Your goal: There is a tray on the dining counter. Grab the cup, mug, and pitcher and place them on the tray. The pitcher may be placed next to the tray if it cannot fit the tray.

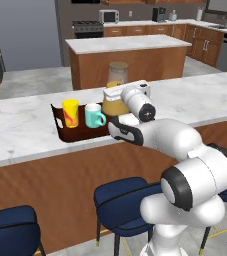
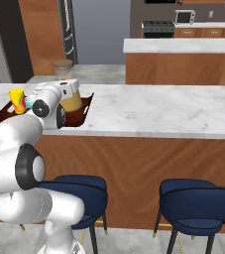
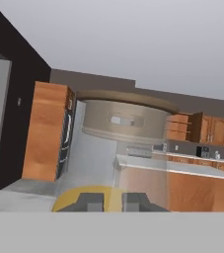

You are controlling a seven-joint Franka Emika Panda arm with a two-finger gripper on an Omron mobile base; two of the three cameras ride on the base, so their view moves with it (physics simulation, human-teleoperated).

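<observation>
Seemingly my gripper (image 3: 112, 201) pinches the pitcher (image 1: 116, 95) on the tray (image 1: 60, 128). Releasing crookedly could topple it onto the mug (image 1: 93, 115).

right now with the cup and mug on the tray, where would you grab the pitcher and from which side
Probably the pitcher by its handle, from the stool side of the dining counter. It stands upright, the mug and cup crowd the tray beside it, and the gripper already faces it.

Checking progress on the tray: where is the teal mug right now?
In the left base view the mug stands on the tray, right of the cup and left of the pitcher.
</observation>
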